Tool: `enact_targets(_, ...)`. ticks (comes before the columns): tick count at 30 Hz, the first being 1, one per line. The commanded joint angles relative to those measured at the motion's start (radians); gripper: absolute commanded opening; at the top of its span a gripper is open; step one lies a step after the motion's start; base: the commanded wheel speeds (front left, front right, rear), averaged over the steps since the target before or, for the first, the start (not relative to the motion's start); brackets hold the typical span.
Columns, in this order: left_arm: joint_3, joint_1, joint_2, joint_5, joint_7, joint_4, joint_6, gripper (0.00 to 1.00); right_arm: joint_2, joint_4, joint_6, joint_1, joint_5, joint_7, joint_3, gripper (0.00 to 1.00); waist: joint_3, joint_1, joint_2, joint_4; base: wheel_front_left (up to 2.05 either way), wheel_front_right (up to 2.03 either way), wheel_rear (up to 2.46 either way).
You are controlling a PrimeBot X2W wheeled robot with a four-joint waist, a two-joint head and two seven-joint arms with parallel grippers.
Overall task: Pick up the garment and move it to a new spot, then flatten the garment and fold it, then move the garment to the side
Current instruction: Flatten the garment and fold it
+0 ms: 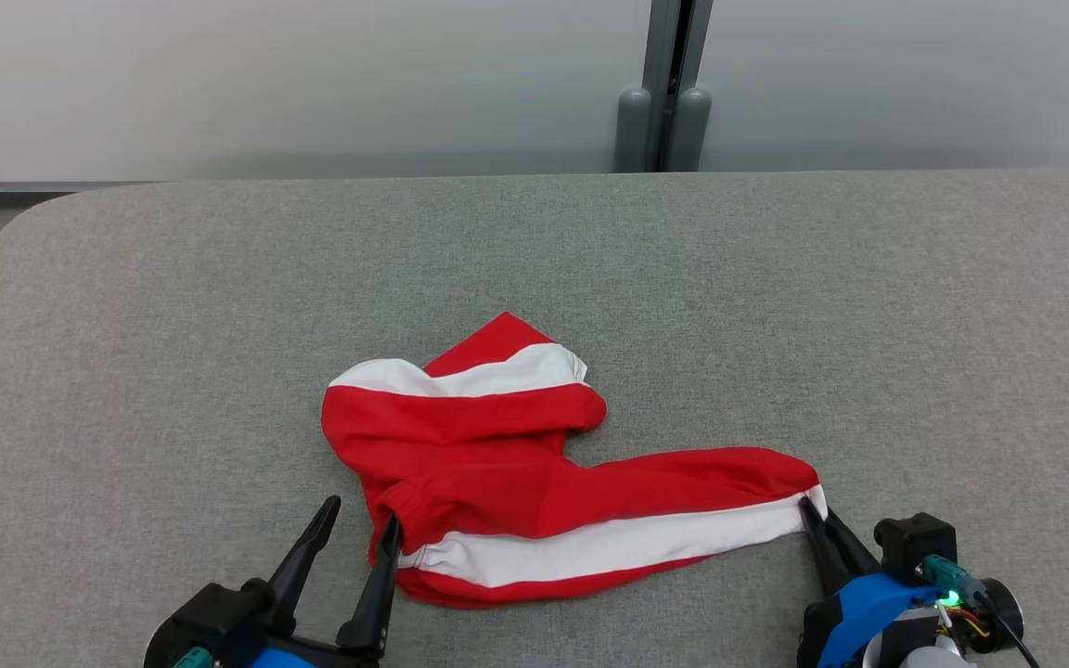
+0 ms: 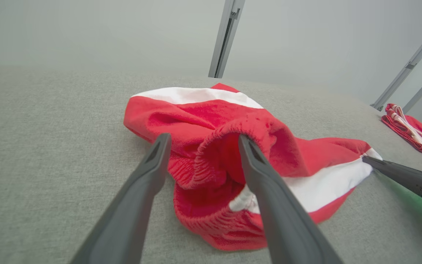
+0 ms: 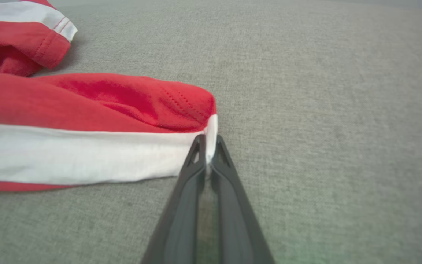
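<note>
Red-and-white garment (image 1: 497,482) crumpled on grey table (image 1: 173,325). My right claw (image 1: 811,510) pinches leg hem (image 3: 211,128); my left claw (image 1: 363,512) spread astride waistband (image 2: 214,146). Pickup step, likely; next: close left, lift together.

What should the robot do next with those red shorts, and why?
Probably close the left gripper: its open fingers straddle the waistband of the shorts, while the right gripper pinches the leg hem, so both ends could then lift.
</note>
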Motion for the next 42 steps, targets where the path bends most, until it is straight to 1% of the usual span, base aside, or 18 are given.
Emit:
enact_targets(1, 0.006, 0.007, 0.006, 0.010, -0.002, -0.018, -0.001, 1.00, -0.005, 0.000, -0.001, 0.007, 0.010, 0.000, 0.002, 0.00, 0.000, -0.0001, 0.0000, 0.000, 0.00, 0.00, 0.00)
enact_targets(4, -0.028, 0.035, 0.021, 0.006, -0.002, -0.080, -0.001, 1.00, -0.005, 0.002, -0.001, 0.007, 0.017, 0.000, 0.007, 0.00, 0.000, -0.0001, 0.0000, -0.001, 0.00, 0.00, 0.00)
enact_targets(7, -0.050, 0.047, 0.038, -0.005, -0.002, -0.100, -0.001, 1.00, -0.005, 0.003, -0.001, 0.009, 0.020, 0.000, 0.010, 0.00, 0.000, -0.0001, 0.0000, -0.001, 0.00, 0.00, 0.00)
enact_targets(8, -0.041, 0.053, 0.039, -0.001, -0.002, -0.093, -0.001, 1.00, -0.005, 0.004, -0.001, 0.009, 0.020, 0.000, 0.010, 0.00, 0.000, -0.0001, 0.0000, 0.000, 0.00, 0.00, 0.00)
enact_targets(10, 0.006, 0.061, 0.021, 0.012, -0.002, -0.073, -0.001, 1.00, -0.005, 0.006, -0.001, 0.010, 0.020, 0.000, 0.009, 0.00, 0.000, -0.0001, 0.0000, 0.000, 0.00, 0.00, 0.00)
enact_targets(12, 0.019, 0.063, 0.005, 0.020, -0.002, -0.062, -0.001, 1.00, -0.005, 0.007, -0.001, 0.009, 0.020, 0.000, 0.011, 0.00, -0.001, -0.0001, 0.0000, -0.001, 0.00, 0.00, 0.00)
enact_targets(18, -0.059, 0.043, 0.027, 0.006, -0.002, -0.052, -0.001, 1.00, -0.005, 0.006, -0.001, 0.006, 0.020, 0.000, 0.014, 0.00, -0.003, -0.0001, 0.0000, -0.005, 0.00, 0.00, 0.00)
enact_targets(25, -0.113, 0.057, 0.046, -0.010, -0.002, -0.020, -0.001, 1.00, -0.005, -0.001, -0.001, 0.006, 0.026, 0.000, 0.017, 0.00, -0.002, -0.0001, 0.0000, -0.010, 0.00, 0.00, 0.00)
enact_targets(35, -0.133, 0.071, 0.044, -0.005, -0.002, 0.018, -0.001, 1.00, -0.005, 0.000, -0.001, 0.006, 0.032, 0.000, 0.020, 0.00, -0.004, -0.0001, 0.0000, -0.007, 0.00, 0.00, 0.00)
enact_targets(38, -0.154, 0.062, 0.050, -0.008, -0.002, 0.024, -0.001, 1.00, -0.005, 0.002, -0.001, 0.005, 0.034, 0.000, 0.023, 0.00, -0.004, -0.0001, 0.0000, -0.006, 0.00, 0.00, 0.00)
enact_targets(42, -0.156, 0.042, 0.047, -0.012, -0.002, 0.035, -0.001, 1.00, -0.005, 0.000, -0.001, 0.001, 0.037, 0.000, 0.027, 0.00, -0.003, -0.0001, 0.0000, -0.007, 0.00, 0.00, 0.00)
